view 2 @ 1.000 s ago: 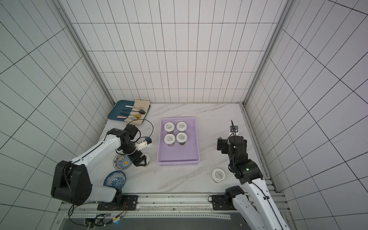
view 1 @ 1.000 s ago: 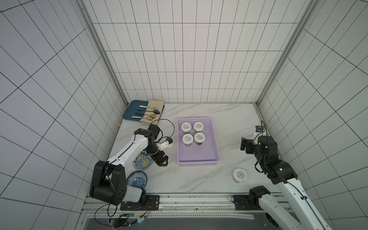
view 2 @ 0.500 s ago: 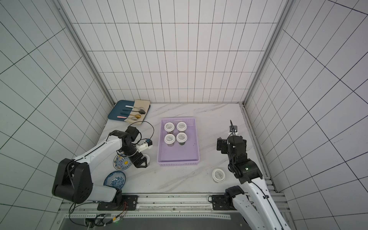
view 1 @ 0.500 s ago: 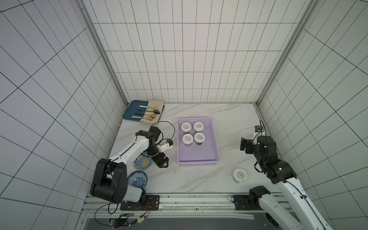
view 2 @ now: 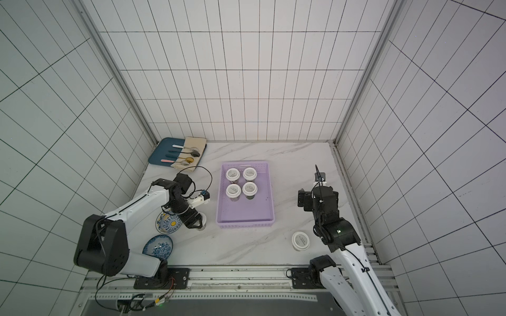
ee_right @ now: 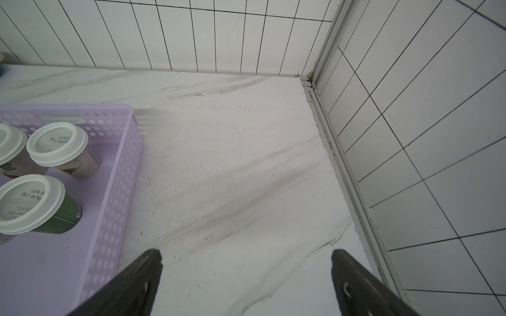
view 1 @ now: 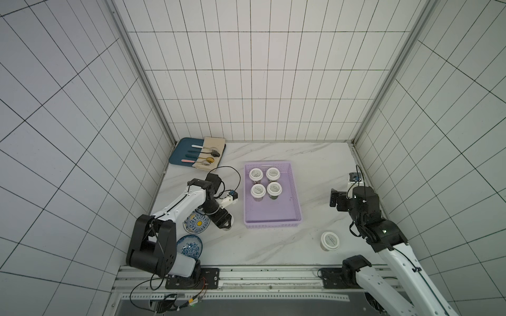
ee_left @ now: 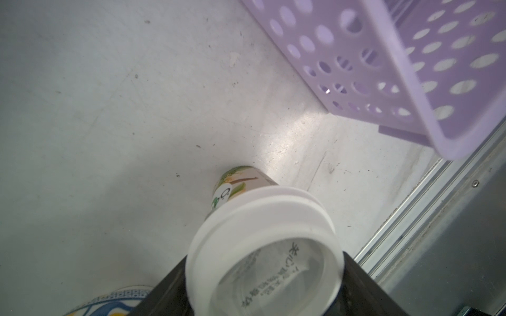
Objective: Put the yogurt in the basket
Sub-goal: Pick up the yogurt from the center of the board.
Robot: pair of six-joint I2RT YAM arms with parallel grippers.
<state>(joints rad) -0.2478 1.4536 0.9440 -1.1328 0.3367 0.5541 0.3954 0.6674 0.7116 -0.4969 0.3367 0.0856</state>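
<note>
Just off the basket's near left corner, one yogurt cup stands upright on the worktop. The left hand is closing around it, a dark finger at each side of the lid. That lid is white plastic with a stepped rim and a flat greyish centre printed with grey Chinese characters, too soft to read. Below it the cup tapers. Its label shows green and yellowish leaf shapes, a brown stroke and a white patch with a dark mark like a 0.

Inside the basket, four cups with the same lids stand in a two-by-two block in its far half. From the right wrist, a green-labelled cup and a pink-labelled cup with a leaf sprig show. The basket is lilac plastic, rectangular and shallow, its walls pierced with rows of round holes.

Right of the basket and well apart from it, the right hand hangs with fingers spread wide and nothing between them, over white worktop veined like marble. A sixth cup stands alone beyond the basket's near right corner. Left of the basket, just beside the cup between the left hand's fingers, lies a round plate patterned in blue and yellow.
</note>
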